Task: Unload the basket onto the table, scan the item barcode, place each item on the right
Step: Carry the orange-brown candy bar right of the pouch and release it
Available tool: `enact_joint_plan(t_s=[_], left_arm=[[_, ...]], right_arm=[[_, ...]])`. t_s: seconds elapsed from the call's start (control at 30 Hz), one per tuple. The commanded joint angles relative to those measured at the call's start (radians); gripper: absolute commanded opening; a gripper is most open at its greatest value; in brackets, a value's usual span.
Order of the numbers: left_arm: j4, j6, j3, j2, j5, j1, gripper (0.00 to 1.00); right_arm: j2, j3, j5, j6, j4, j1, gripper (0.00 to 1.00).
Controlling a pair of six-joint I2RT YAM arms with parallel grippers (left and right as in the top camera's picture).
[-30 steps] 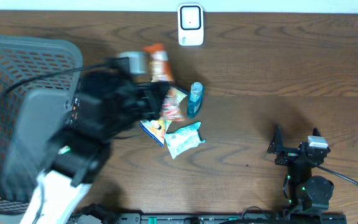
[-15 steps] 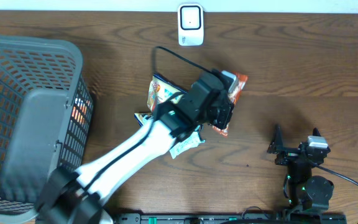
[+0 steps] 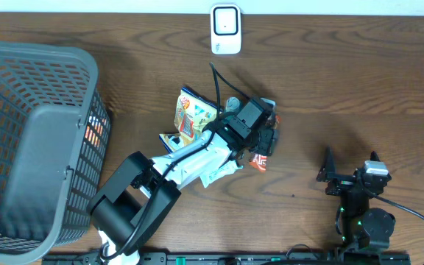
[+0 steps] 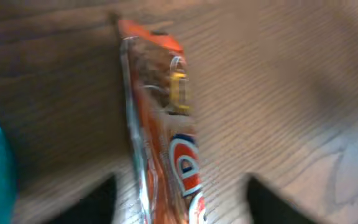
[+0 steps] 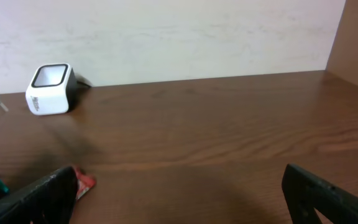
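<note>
By the front right corner of the table (image 3: 359,81) our right gripper (image 3: 351,154) stands wide open and empty. Mid-table, our left gripper (image 4: 180,183) is open astride the orange packet (image 4: 166,124), which lies flat; closing may pinch only a slippery edge and drop it short of the scanner (image 3: 226,29) at the far edge

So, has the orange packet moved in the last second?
Yes. Overhead, the orange packet went from below-left of the white scanner to below-right, and now sits farther from it.
</note>
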Motion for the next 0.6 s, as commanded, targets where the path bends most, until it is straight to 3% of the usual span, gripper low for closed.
enact_joint_plan(t_s=[0.0, 0.17, 0.27, 0.57], left_arm=[[-0.023, -0.029, 0.014, -0.049, -0.035, -0.011, 0.87], [-0.141, 0.0, 0.063, -0.204, -0.036, -0.005, 0.96], [-0.237, 0.024, 0.091, -0.337, -0.066, 0.004, 0.97], [-0.428, 0.159, 0.137, -0.784, -0.455, 0.054, 0.98]], right_arm=[[-0.006, -0.002, -0.003, 0.012, -0.005, -0.005, 0.99], [-0.006, -0.002, -0.003, 0.012, -0.005, -0.005, 0.99], [-0.006, -0.002, -0.003, 0.012, -0.005, -0.005, 0.99], [-0.006, -0.002, -0.003, 0.012, -0.005, -0.005, 0.99]])
